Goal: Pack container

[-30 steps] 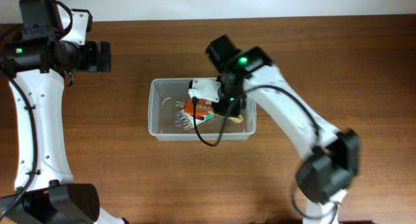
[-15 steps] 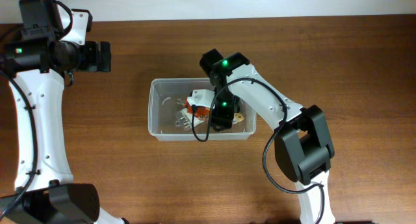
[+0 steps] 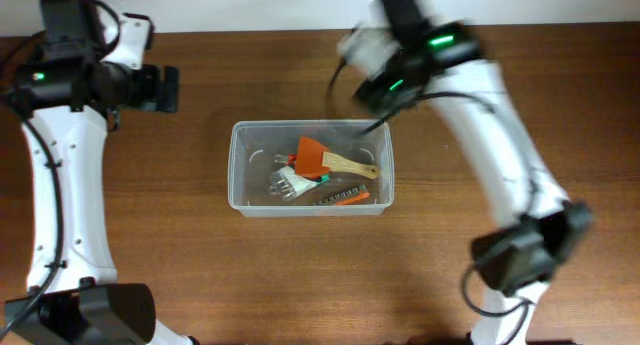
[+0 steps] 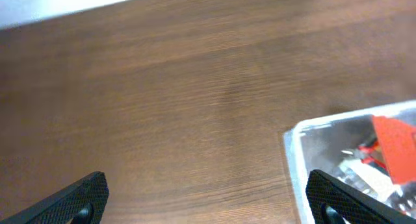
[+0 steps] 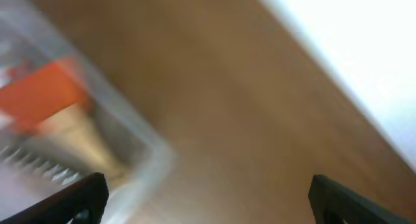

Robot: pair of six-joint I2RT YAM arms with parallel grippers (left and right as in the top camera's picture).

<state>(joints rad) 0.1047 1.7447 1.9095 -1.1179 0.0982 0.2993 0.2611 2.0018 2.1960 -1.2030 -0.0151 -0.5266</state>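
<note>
Container (image 3: 238, 175) sits mid-table and holds an orange scraper (image 3: 315, 155) with a wooden handle, plus small metal tools (image 3: 285, 185). Left gripper (image 4: 208, 195): far left of container, jaws wide apart, empty. Right gripper (image 5: 208, 197): beyond container's far-right corner, blurred, jaws wide apart, empty.

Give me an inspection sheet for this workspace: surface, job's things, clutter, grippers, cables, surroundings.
Surface: brown wooden table, no marks seen.
Job's things: clear container mid-table, holding an orange scraper with a wooden handle, a metal tool and a thin orange-and-dark tool.
Clutter: nothing seen outside the container.
Grippers: left gripper open, empty, over table beside the container; right gripper open, empty, view blurred, by a container corner.
Cables: black cable looping off the right arm near the container's far rim.
Surroundings: white strip beyond the table's far edge.
</note>
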